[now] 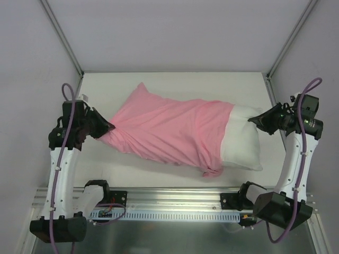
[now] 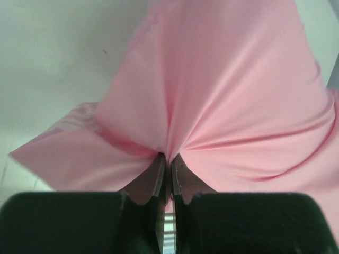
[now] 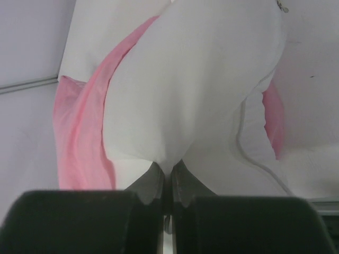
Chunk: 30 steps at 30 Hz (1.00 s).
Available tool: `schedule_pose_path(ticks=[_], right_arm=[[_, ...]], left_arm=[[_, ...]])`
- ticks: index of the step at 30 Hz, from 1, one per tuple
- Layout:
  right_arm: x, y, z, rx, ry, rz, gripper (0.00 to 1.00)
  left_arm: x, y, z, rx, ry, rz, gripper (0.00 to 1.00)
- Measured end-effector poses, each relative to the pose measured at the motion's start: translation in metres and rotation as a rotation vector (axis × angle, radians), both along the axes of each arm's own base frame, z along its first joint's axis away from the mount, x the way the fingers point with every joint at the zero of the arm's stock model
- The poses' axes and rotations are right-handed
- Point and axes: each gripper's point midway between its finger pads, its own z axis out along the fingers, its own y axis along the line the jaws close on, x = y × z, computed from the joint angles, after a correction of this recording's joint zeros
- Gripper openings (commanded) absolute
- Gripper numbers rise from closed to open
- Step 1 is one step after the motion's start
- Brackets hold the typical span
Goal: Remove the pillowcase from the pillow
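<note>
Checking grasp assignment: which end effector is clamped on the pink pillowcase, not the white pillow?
The left end effector: pink pillowcase fabric bunches into its shut tips. The right end effector pinches the white pillow at its exposed end instead.

Lab robot cell, not a home. Bare white table (image 1: 175,80) boxed in by blank white walls (image 1: 175,32) and aluminium corner posts (image 1: 62,37). Slotted metal rail (image 1: 175,197) along the near edge, left arm (image 1: 59,172) and right arm (image 1: 293,164) bolted on, purple cables (image 1: 67,84) looped loose.

White table (image 1: 175,82) inside pale walls (image 1: 175,32), aluminium corner struts (image 1: 62,37), soft even light
</note>
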Motion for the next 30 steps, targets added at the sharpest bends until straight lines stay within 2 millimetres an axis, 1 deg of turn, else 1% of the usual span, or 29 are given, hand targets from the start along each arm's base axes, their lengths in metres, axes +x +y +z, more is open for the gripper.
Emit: schedule_pose_path(ticks=[1,3,5,7,9,11,13,15,16,17,18,19,20,21,22,24,25,26,28,30], right_arm=[[-0.004,0.0,0.002,0.033,0.004,-0.012,0.01],[-0.004,-0.007,0.004,0.041,0.001,-0.048,0.01],[-0.001,-0.019,0.003,0.024,-0.005,-0.09,0.01],[0.004,-0.035,0.002,-0.021,-0.017,-0.139,0.01],[0.008,-0.047,0.002,-0.056,-0.033,-0.175,0.01],[0.014,-0.053,0.001,-0.078,-0.051,-0.187,0.01],[0.017,-0.051,-0.006,-0.086,-0.058,-0.176,0.01],[0.019,-0.047,-0.015,-0.096,-0.051,-0.159,0.02],[0.02,-0.044,-0.02,-0.098,-0.05,-0.147,0.3],[0.018,-0.041,-0.025,-0.097,-0.041,-0.137,0.46],[0.016,-0.039,-0.03,-0.096,-0.028,-0.132,0.7],[0.015,-0.039,-0.032,-0.101,-0.021,-0.132,0.8],[0.014,-0.041,-0.034,-0.116,-0.016,-0.128,0.85],[0.013,-0.042,-0.034,-0.132,-0.016,-0.129,0.93],[0.01,-0.044,-0.033,-0.15,-0.014,-0.136,0.95],[0.004,-0.047,-0.026,-0.191,-0.02,-0.153,0.97],[0.001,-0.048,-0.02,-0.213,-0.033,-0.162,0.99],[-0.002,-0.049,-0.011,-0.236,-0.054,-0.172,1.0],[-0.005,-0.048,0.009,-0.284,-0.112,-0.178,0.99],[-0.006,-0.04,0.029,-0.318,-0.173,-0.156,1.0]], left_arm=[[0.001,0.01,0.006,-0.004,-0.009,0.037,0.0],[0.004,0.038,0.012,0.015,-0.02,0.137,0.0],[0.0,0.063,0.007,0.051,0.006,0.224,0.0],[-0.005,0.081,0.001,0.081,0.031,0.291,0.0],[-0.008,0.086,-0.007,0.086,0.053,0.313,0.0],[-0.012,0.086,-0.019,0.079,0.085,0.317,0.0],[-0.015,0.083,-0.031,0.063,0.108,0.31,0.0],[-0.018,0.075,-0.04,0.026,0.116,0.283,0.0],[-0.017,0.069,-0.042,0.002,0.108,0.262,0.0],[-0.017,0.063,-0.043,-0.021,0.099,0.238,0.1],[-0.016,0.057,-0.043,-0.034,0.091,0.211,0.16],[-0.014,0.052,-0.041,-0.044,0.085,0.183,0.24],[-0.012,0.046,-0.04,-0.047,0.076,0.15,0.47],[-0.009,0.039,-0.04,-0.041,0.071,0.11,0.61],[-0.008,0.03,-0.039,-0.044,0.073,0.076,0.74],[-0.003,0.014,-0.037,-0.036,0.082,-0.001,0.9],[0.0,0.006,-0.035,-0.03,0.087,-0.035,0.93],[0.003,-0.001,-0.032,-0.028,0.09,-0.062,0.98],[0.014,-0.017,-0.026,-0.012,0.093,-0.125,0.99],[0.028,-0.031,-0.018,-0.005,0.089,-0.174,0.99]])
